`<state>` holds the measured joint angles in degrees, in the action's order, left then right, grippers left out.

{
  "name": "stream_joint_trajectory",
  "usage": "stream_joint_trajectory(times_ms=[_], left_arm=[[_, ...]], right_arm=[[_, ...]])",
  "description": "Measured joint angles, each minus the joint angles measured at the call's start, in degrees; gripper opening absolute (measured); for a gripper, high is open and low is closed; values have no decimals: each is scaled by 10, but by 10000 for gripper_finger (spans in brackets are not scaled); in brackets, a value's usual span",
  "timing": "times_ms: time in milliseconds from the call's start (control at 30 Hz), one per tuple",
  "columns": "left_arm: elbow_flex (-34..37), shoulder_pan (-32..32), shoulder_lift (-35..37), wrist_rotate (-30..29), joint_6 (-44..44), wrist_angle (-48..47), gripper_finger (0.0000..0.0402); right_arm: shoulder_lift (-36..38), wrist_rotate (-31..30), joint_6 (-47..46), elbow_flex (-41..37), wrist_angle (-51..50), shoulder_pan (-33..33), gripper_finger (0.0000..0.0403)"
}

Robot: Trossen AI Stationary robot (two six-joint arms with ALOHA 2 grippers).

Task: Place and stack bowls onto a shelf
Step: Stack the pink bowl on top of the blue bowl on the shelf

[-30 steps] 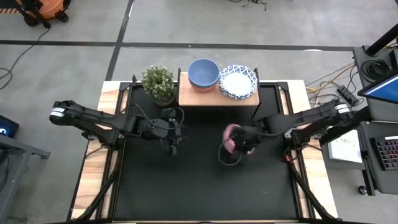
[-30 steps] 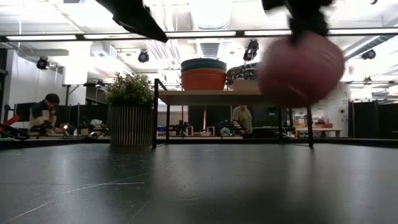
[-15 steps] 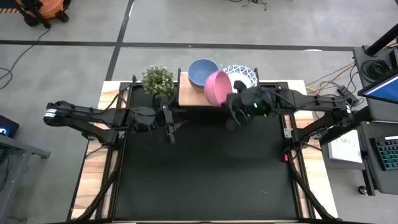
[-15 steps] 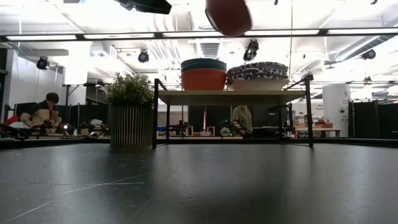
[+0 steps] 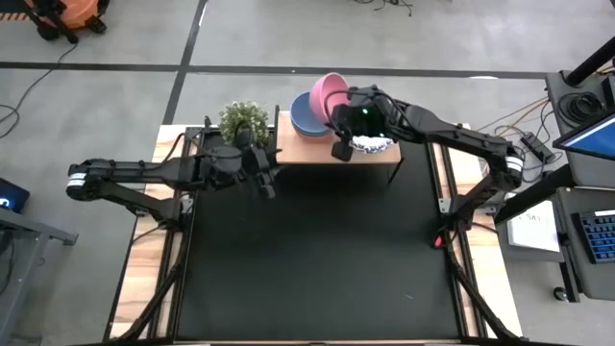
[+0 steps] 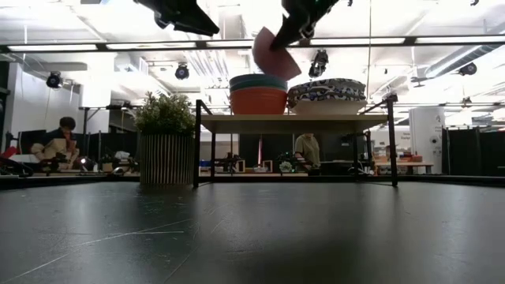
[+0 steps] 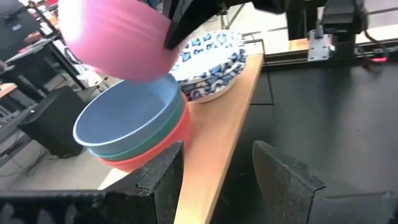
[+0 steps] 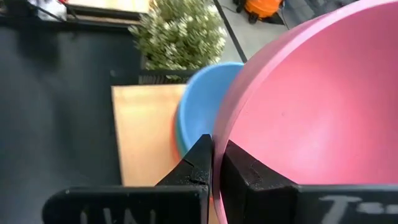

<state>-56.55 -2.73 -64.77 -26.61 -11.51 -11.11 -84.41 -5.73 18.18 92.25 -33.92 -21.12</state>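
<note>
A pink bowl [image 5: 327, 94] hangs tilted in my right gripper [image 8: 216, 163], just above the stack of grey-blue, green and red bowls [image 7: 134, 121] on the light-wood shelf [image 5: 288, 149]. The white and blue patterned bowls [image 5: 375, 144] sit stacked on the shelf's right part. In the low view the pink bowl [image 6: 274, 55] shows above the stack, below my right gripper [image 6: 296, 24]. My left gripper [image 7: 217, 180] is open and touches nothing; it hovers by the shelf's near left corner, beside the plant. My right gripper holds the pink bowl by its rim [image 8: 219, 149], one finger inside the bowl and one outside. The bowl is lifted clear and steeply tilted, over the grey-blue bowl [image 8: 199, 106].
A potted green plant [image 5: 242, 120] stands on the table just left of the shelf, close to my left gripper [image 5: 267, 178]. The black mat [image 5: 317, 259] spreads across the near part of the table. People and furniture show in the room behind.
My right gripper has carried the pink bowl from over the middle of the mat up and toward the far edge, and the bowl is now above the shelf, tipped over the stack. My left gripper has moved toward the far edge, closer to the shelf.
</note>
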Motion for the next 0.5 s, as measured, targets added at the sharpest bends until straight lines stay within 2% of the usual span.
stream_joint_trajectory(times_ms=[367, 500], left_arm=[[0, -10, 0, 0, 0, 0, 175], [0, -10, 0, 0, 0, 0, 175]], right_arm=[[-26, 2, 23, 0, 9, -23, 10], [-31, 2, 25, 0, 21, -23, 27]])
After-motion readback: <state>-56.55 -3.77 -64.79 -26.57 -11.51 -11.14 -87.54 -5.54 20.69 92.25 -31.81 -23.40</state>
